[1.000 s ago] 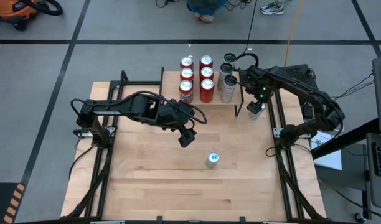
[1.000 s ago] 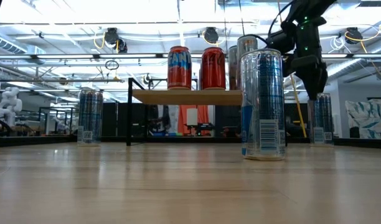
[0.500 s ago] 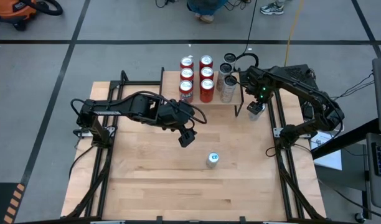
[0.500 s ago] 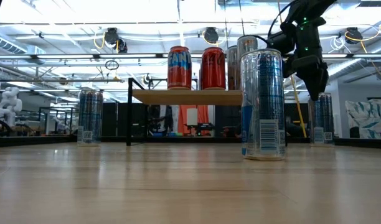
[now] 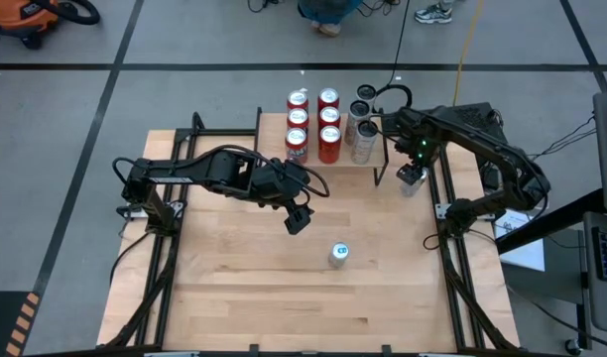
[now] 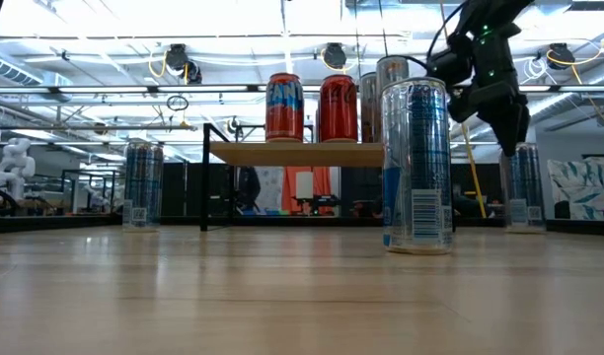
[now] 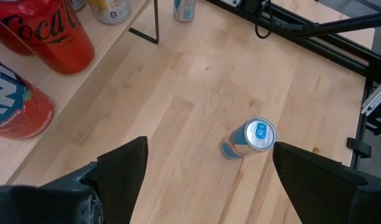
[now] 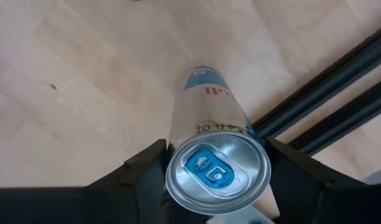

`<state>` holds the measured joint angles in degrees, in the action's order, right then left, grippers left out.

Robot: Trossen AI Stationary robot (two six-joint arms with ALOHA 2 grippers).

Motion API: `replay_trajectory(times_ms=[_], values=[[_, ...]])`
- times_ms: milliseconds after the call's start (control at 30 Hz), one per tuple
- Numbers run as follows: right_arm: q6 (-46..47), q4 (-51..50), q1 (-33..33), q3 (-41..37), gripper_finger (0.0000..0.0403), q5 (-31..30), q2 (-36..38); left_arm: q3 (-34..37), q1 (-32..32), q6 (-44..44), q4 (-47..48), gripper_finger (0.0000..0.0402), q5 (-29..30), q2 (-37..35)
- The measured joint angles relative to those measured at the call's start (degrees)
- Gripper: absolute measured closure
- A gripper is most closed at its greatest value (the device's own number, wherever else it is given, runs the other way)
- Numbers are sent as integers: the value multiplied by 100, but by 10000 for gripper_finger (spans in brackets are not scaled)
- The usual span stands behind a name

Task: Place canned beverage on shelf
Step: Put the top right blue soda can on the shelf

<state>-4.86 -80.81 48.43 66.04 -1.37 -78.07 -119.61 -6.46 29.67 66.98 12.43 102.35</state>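
Now right claw [image 8: 215,171] around can [image 8: 209,140]

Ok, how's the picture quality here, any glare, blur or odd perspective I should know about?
Low view: bright ceiling lights behind the shelf wash out the background, and the nearest blue can looms large. Right wrist view: the can between the right gripper jaws looks stretched, its top oversized. Left wrist view: the red cans are cropped; the left gripper fingers are soft-edged.
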Motion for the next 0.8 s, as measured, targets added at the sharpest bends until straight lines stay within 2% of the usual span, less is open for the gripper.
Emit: replay_trajectory(times_ms=[133,333,500,667,800], values=[[207,-152,-5,0,187,69,223,0,0,0,0,54,0,0],[736,-327,-53,0,188,696,753,0,5,-5,-11,54,187,0],[1170,-408,-221,0,188,761,1193,0,166,-308,-356,54,228,0],[1644,-490,-494,0,188,796,1578,0,694,-882,-888,54,-181,0],[2048,-517,-723,0,188,921,1853,0,1257,-1565,-1409,72,-701,0]])
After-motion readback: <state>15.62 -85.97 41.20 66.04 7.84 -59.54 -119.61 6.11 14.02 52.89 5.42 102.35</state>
